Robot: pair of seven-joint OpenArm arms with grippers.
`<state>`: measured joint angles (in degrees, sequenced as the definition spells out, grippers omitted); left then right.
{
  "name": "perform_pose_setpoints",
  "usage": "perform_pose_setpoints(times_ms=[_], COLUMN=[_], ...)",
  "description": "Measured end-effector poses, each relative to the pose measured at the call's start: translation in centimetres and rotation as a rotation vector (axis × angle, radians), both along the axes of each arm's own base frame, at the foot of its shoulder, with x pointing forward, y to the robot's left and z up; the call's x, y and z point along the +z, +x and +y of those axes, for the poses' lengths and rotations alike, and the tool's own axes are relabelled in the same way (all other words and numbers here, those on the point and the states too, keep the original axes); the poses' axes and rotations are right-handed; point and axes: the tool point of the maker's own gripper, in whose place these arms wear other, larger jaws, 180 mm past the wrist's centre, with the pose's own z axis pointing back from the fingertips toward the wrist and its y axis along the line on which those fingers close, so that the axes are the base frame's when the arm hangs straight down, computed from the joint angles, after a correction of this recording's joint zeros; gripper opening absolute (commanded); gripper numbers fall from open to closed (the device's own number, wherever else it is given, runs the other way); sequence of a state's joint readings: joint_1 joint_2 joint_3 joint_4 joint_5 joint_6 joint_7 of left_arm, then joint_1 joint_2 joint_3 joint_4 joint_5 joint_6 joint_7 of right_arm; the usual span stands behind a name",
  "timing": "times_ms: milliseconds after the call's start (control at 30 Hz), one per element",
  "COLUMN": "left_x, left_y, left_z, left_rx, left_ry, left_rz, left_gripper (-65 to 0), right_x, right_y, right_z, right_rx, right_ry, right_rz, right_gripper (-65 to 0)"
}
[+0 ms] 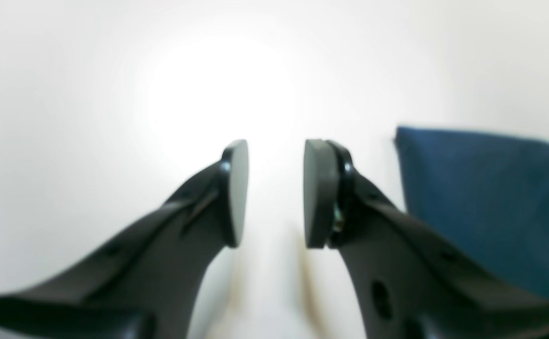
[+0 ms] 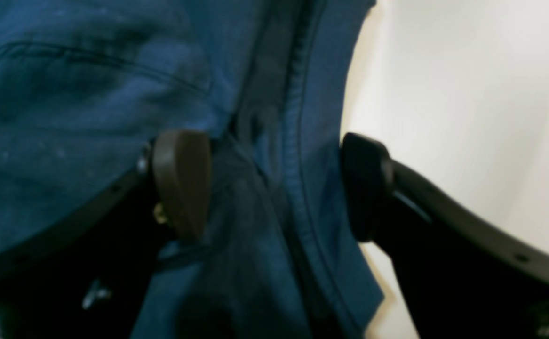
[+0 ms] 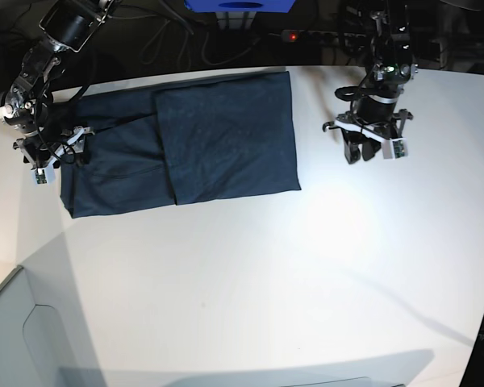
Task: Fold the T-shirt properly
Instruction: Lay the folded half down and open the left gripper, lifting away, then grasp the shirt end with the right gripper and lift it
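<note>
R gripper (image 2: 274, 188) at far left of base view: jaws wide apart, straddling hemmed edge of shirt (image 3: 185, 149), cloth bunched between pads but not pinched. L gripper (image 1: 274, 193) at upper right of base view: jaws partly apart, nothing between, hovering over bare table (image 3: 306, 282), shirt edge just off to right in its wrist view.

Shirt in upper left of base view, flat, one panel already folded over so right half sits double-layered; left part single layer, edge under R gripper.

Risks, as judged:
- Closing now could grab only top hem ply, not full thickness; lift would then peel layers apart and undo fold.
- Cloth ridge between jaws looks rumpled; clamping there likely bakes in a wrinkle, fold ends crooked.
- Pulling w/ R alone, L well apart from shirt: fabric may drag across table, skewing folded panel.
- If pads go low on table: scraping or snagging seam possible.
- L wrist view blurry, exact height above table unclear.
</note>
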<state>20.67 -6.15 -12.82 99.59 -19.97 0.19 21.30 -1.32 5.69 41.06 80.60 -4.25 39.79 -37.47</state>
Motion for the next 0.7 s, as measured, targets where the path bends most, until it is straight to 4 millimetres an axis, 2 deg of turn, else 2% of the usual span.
perform_pose_setpoints(times_ms=[133, 233, 300, 500, 600, 700], left_x=[-1.7, -1.9, -1.8, -2.1, -1.9, -3.0], left_y=[-1.0, -1.0, -0.7, -0.7, -0.1, 0.4], left_z=[-0.2, -0.7, -1.9, -4.8, -5.9, -6.6], left_rx=[0.015, 0.013, -0.016, -0.081, -0.108, -0.117], left_ry=[-0.021, -0.034, -0.044, -0.077, -0.082, -0.104], left_rz=[0.052, 0.054, 0.046, 0.052, 0.042, 0.062], left_gripper=[-46.0, -46.0, -46.0, -46.0, -46.0, -46.0], right_x=[-0.1, -0.2, -0.2, -0.3, 0.0, 0.9], right_y=[0.0, 0.2, 0.3, 0.5, 0.7, 0.8], right_z=[0.4, 1.3, 1.7, 2.4, 2.3, 2.1], right_rx=[0.004, 0.01, 0.012, 0.007, 0.012, 0.023], right_ry=[0.011, 0.03, 0.04, 0.06, 0.049, 0.0], right_rz=[-0.004, -0.014, -0.019, -0.031, -0.028, -0.023], right_gripper=[-42.1, -55.8, -64.1, -64.8, -64.8, -64.8])
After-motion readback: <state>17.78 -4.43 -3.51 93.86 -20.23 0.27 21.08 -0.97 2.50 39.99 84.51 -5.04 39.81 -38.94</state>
